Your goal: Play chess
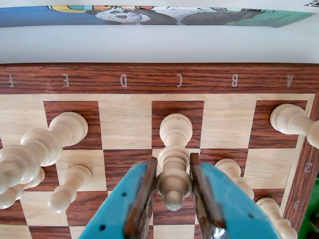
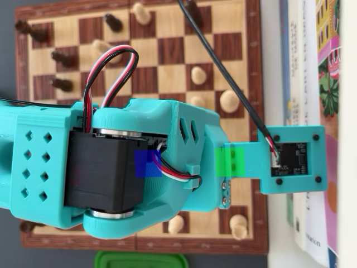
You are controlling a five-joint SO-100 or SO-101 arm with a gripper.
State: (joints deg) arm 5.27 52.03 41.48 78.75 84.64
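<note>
Your gripper (image 1: 174,199) sits low over the chessboard (image 1: 124,79), its teal jaws closed on either side of a light pawn (image 1: 174,172), so it is pinching the piece. That pawn stands between the fingers, in the row along the board's lettered edge, in the file marked C. Its base stands on the dark square touching that edge row. In the overhead view the teal arm (image 2: 139,162) covers the middle of the board, dark pieces (image 2: 61,85) gather toward the upper left corner, and books (image 2: 318,72) lie beside the right edge.
</note>
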